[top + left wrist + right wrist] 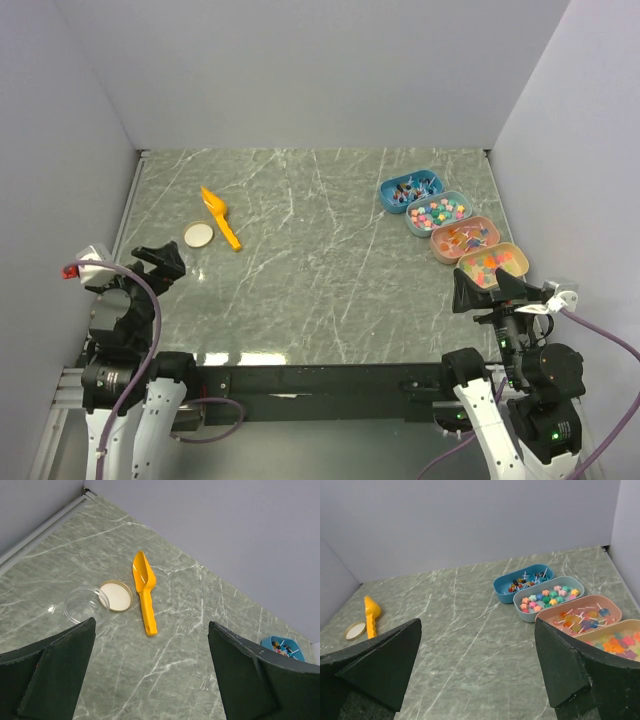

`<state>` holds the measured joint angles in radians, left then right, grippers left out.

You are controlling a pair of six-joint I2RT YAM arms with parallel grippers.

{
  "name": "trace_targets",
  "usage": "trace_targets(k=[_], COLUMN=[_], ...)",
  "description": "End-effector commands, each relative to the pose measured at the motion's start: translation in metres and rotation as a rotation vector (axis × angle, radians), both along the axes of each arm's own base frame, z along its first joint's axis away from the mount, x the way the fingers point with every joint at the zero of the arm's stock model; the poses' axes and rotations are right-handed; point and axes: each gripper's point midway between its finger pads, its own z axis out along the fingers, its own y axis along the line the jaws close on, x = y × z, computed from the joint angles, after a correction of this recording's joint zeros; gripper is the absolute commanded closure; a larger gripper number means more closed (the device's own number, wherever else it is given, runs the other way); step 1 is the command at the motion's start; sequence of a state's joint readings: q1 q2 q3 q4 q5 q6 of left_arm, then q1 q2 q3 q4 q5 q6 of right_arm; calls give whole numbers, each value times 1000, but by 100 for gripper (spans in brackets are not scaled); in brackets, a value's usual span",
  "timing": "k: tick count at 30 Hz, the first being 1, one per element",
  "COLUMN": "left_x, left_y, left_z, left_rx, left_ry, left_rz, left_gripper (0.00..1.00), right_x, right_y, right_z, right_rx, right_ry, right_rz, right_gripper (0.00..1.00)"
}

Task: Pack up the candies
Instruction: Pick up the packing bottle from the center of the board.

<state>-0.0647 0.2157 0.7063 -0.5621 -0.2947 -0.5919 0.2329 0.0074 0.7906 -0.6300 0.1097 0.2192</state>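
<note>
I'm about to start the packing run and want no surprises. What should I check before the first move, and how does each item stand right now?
1. Left hand open and empty: ok.
2. Right hand open and empty: ok.
3. Yellow scoop lying free, nothing touching it: ok.
4. Clear jar uncovered, its lid lying beside it: ok.
5. Jar standing upright: cannot tell.
6. Candies uncovered in the blue tray: ok.
</note>
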Motion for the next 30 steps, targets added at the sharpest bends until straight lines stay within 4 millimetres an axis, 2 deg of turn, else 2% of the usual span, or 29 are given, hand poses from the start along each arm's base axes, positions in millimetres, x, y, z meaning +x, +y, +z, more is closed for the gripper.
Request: trace_targets(k=[1, 6, 9, 14, 19, 21, 22, 24, 25, 27, 30], left_x=[8, 20, 34, 61, 85, 93, 99, 108, 110, 115, 118], left_y=[2, 4, 2, -3, -1, 4, 6, 18, 22, 38, 58], left_z=[0, -10, -21, -50, -84, -93, -110, -117, -134, -138, -159], left_rx=[-20, -42, -54, -102, -130, -119, -115, -115, -124, -125, -111], left_ry=[3, 67, 139, 294, 458, 517, 587, 633, 703, 727, 803], left_rz=[20, 44, 44, 54, 113, 148, 170, 223, 251, 315, 390], left_gripper=[1, 1, 1, 1, 1, 1, 1, 1, 1, 1, 4], right_x=[-6, -2, 5, 10, 13, 14, 15, 21, 22, 23, 26], right_y=[3, 6, -4, -4, 10, 13, 16, 20, 22, 25, 27], right_z=[10, 7, 0, -4, -8, -9, -10, -15, -15, -16, -18], right_rx=[11, 26, 60, 72, 66, 71, 72, 66, 65, 59, 53], right_ry=[-61, -47, -20, -8, -7, -6, -5, 20, 20, 23, 31], right_rz=[25, 36, -27, -38, 34, 52, 64, 79, 88, 101, 107], right_gripper=[0, 0, 0, 0, 0, 0, 0, 0, 0, 0, 0])
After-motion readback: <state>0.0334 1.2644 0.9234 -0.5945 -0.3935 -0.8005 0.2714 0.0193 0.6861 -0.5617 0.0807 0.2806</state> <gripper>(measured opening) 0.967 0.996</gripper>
